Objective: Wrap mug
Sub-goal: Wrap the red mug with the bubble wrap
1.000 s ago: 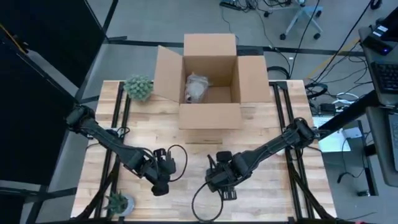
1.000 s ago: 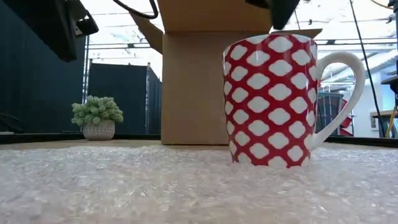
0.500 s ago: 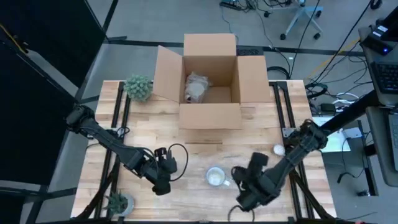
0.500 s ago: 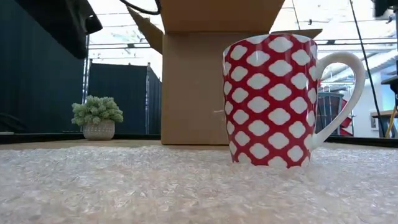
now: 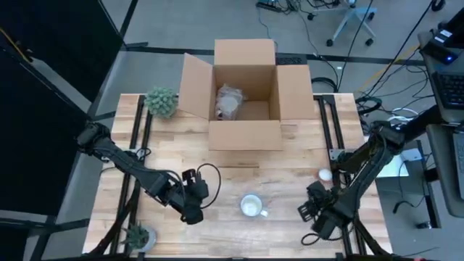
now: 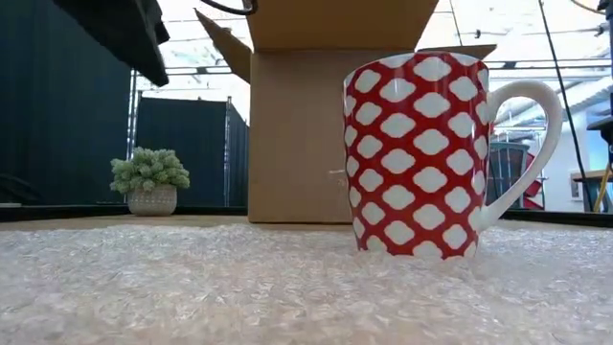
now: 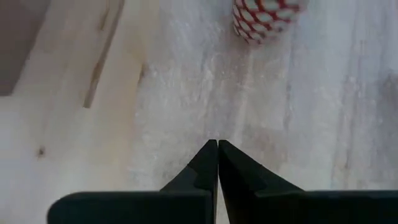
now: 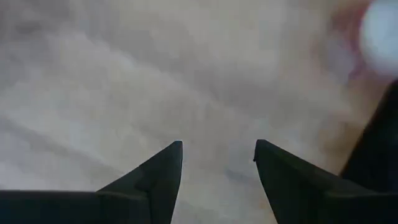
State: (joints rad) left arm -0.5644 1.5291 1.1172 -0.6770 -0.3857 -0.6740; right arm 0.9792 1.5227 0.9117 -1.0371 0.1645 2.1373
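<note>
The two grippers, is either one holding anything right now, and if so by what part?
Nothing is held. The left gripper is shut on nothing above the bubble wrap; the right gripper is open and empty. The mug stands free.

I see an open cardboard box [image 5: 245, 101] at the far edge of the wooden surface [image 5: 167, 156], a wrapped bundle [image 5: 229, 102] inside, and two small potted plants [image 5: 162, 101] [image 5: 138, 235].

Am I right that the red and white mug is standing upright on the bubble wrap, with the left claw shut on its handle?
Not quite. The red and white mug does stand upright on the bubble wrap, but the left claw is not on its handle. The left wrist view shows that claw shut on nothing, apart from the mug, over the wrap.
</note>
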